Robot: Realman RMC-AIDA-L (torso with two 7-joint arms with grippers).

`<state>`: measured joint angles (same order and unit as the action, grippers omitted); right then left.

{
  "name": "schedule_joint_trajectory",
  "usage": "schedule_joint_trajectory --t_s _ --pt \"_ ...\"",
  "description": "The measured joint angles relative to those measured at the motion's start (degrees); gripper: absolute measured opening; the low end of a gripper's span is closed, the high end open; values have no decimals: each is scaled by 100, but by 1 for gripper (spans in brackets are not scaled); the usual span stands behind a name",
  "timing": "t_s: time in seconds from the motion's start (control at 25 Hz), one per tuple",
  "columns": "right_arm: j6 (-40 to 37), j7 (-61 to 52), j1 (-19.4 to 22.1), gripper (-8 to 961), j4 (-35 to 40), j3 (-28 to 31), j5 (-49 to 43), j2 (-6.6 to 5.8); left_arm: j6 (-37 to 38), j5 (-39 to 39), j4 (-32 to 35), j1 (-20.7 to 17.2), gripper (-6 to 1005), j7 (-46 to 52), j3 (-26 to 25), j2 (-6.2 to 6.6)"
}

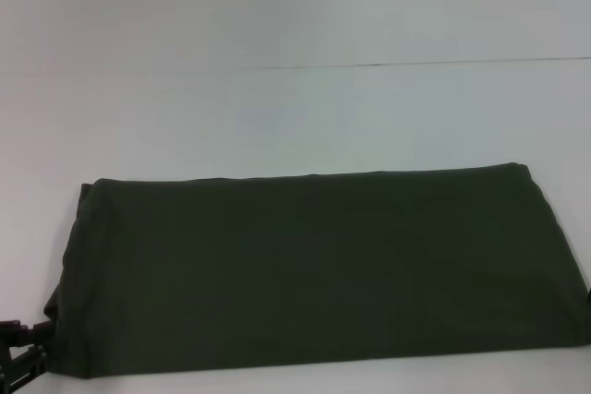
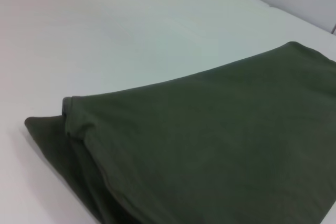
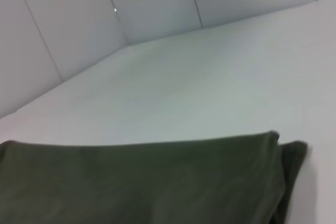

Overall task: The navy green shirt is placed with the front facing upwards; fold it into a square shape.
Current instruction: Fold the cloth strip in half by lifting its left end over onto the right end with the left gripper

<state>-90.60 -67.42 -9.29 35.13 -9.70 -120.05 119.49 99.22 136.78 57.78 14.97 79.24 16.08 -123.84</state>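
While the navy green shirt [image 1: 314,274] lies as a wide folded band on the near counter [image 1: 295,108], its loose left layers could slip apart; my left fingers are slightly open; I cannot tell my right ones' state

The navy green shirt [image 1: 314,274] was seen as soft, matt cloth, smooth across its plain upper layer and faintly rumpled at the folded edges. The table [image 1: 295,108] was rendered as a smooth, white, low-sheen surface.
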Motion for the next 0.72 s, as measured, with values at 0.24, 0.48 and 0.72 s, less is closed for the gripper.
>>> schedule_joint_trajectory --t_s 0.24,0.48,0.72 --pt "10 -37 -204 616 120 232 0 -3 -120 -62 38 103 285 185 -94 10" --pt "12 -21 -624 766 137 246 -15 -14 -353 -553 -41 425 541 296 -363 -6" --pt "-44 170 -1129 768 170 -549 -115 -8 -1111 -639 -508 911 723 955 -294 7"
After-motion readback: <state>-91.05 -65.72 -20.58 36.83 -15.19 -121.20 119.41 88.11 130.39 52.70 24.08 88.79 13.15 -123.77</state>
